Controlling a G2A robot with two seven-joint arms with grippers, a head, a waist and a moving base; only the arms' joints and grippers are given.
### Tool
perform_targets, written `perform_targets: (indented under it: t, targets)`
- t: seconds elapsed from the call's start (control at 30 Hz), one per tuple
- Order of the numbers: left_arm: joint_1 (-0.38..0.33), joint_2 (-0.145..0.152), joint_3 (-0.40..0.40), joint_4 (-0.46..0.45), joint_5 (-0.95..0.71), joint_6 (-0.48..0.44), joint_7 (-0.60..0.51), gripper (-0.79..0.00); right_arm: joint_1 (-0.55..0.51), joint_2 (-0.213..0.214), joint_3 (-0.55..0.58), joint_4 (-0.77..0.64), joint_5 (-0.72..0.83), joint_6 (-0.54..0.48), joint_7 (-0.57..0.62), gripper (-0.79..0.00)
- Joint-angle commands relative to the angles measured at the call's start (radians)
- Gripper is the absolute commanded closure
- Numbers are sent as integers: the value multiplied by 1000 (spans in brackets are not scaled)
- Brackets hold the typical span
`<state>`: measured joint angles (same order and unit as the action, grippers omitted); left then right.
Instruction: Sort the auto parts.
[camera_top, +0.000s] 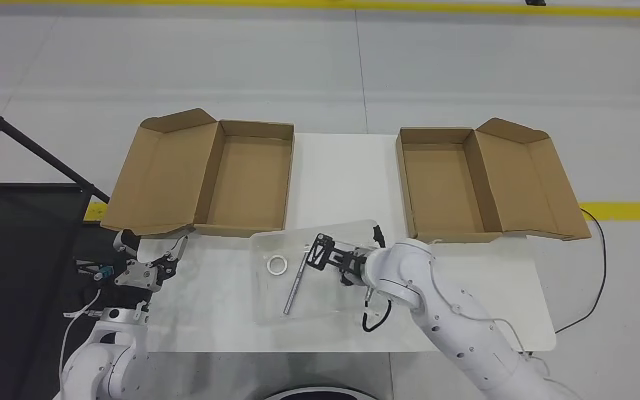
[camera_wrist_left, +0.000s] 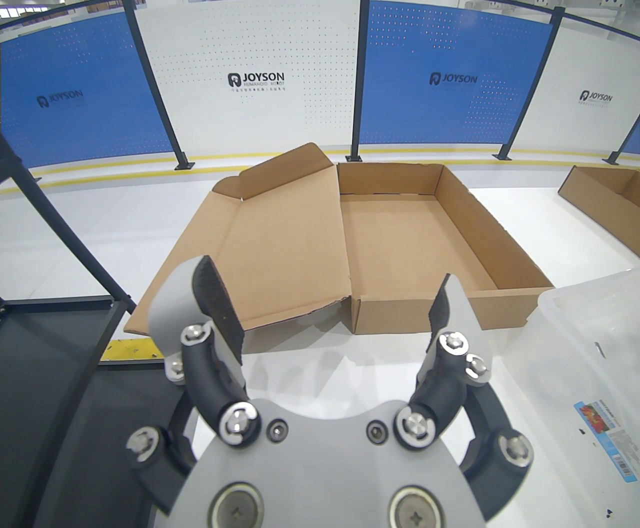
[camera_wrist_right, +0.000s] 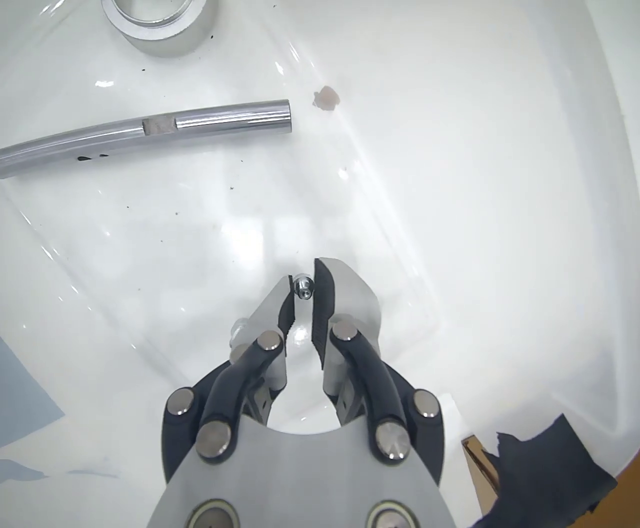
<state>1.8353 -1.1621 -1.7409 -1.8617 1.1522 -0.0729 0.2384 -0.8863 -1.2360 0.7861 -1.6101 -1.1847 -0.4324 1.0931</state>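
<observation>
A clear plastic bin (camera_top: 270, 300) sits at the table's front middle. In it lie a metal rod (camera_top: 296, 286) (camera_wrist_right: 150, 130) and a metal ring (camera_top: 275, 264) (camera_wrist_right: 160, 25). My right gripper (camera_top: 318, 252) (camera_wrist_right: 303, 285) is down inside the bin, closing on a small metal bolt (camera_wrist_right: 303, 287) between its fingertips. My left gripper (camera_top: 172, 256) (camera_wrist_left: 330, 300) hangs open and empty over the table's front left corner, facing the left cardboard box (camera_top: 245, 180) (camera_wrist_left: 415, 240).
A second open cardboard box (camera_top: 445, 185) (camera_wrist_left: 605, 192) stands at the back right of the white table (camera_top: 340, 190). A black frame (camera_top: 40, 260) borders the table on the left. A label (camera_wrist_left: 605, 425) lies on the bin's side.
</observation>
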Motion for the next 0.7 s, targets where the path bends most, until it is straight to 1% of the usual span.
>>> perform_targets:
  t: [0.0,0.13,0.27,0.5,0.67]
  targets:
    - [0,0,0,0,0,0,0,-785,-1,0,3,-4,0,-1,1,0]
    - [0,0,0,0,0,0,0,-785,-4,3,21,-29,1,1,-8,0]
    - [0,0,0,0,0,0,0,-785,-15,12,78,-93,32,-6,-42,0]
    - [0,0,0,0,0,0,0,-785,-72,46,270,-232,148,-65,-146,0]
    - [0,0,0,0,0,0,0,-785,-121,68,430,-291,196,-62,-237,0]
